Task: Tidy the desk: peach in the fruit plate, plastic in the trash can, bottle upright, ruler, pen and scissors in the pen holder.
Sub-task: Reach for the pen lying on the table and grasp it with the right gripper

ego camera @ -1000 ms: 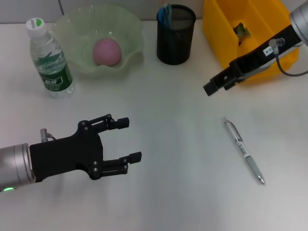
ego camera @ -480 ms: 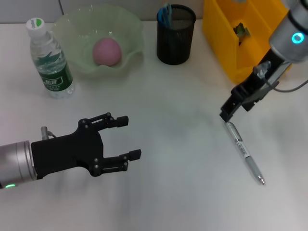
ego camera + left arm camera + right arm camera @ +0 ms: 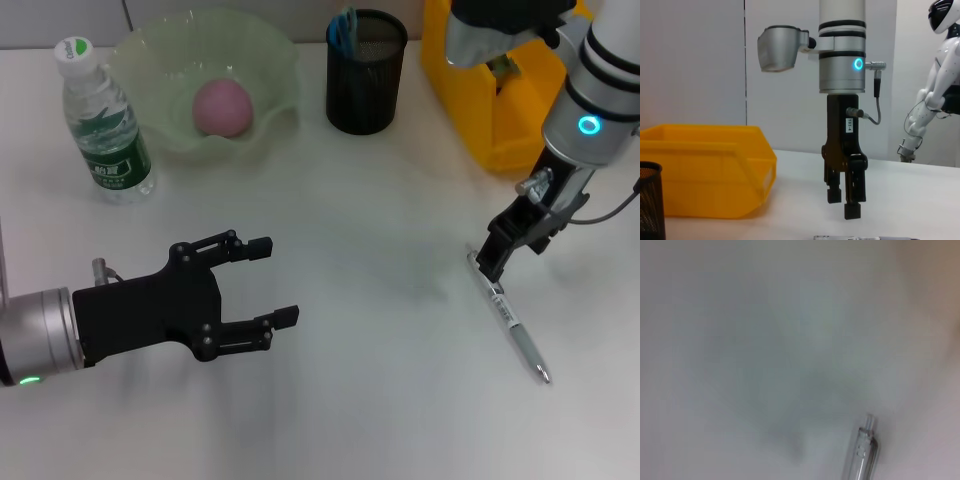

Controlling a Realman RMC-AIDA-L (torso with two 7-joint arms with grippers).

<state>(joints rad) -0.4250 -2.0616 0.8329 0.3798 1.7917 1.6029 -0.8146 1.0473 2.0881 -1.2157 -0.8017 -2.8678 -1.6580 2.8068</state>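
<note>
i'm looking down at the white desk (image 3: pixel 380 400), and the biggest container is the yellow bin (image 3: pixel 500 90) at the far right, with a small greenish scrap (image 3: pixel 503 66) lying inside it. next in size is the pale green fruit plate (image 3: pixel 200 80), which holds the pink peach (image 3: pixel 221 107). the water bottle (image 3: pixel 103 125) stands upright just beside the plate. the black mesh pen holder (image 3: pixel 365 72) sits between plate and bin with blue items (image 3: pixel 343 30) poking out of it. my left gripper (image 3: pixel 268 282) hovers over the near left of the desk, fingers spread wide with nothing between them. my right gripper (image 3: pixel 494 270) points straight down right over the top end of the pen (image 3: pixel 508 317), which lies flat on the desk at the near right. the left wrist view gives me what the head view doesn't: the right gripper (image 3: pixel 844 205) side-on, its fingertips wide apart and just above the desk, not closed on anything. the right wrist view shows only the pen's clicker end (image 3: pixel 862 447) on bare desk.
</note>
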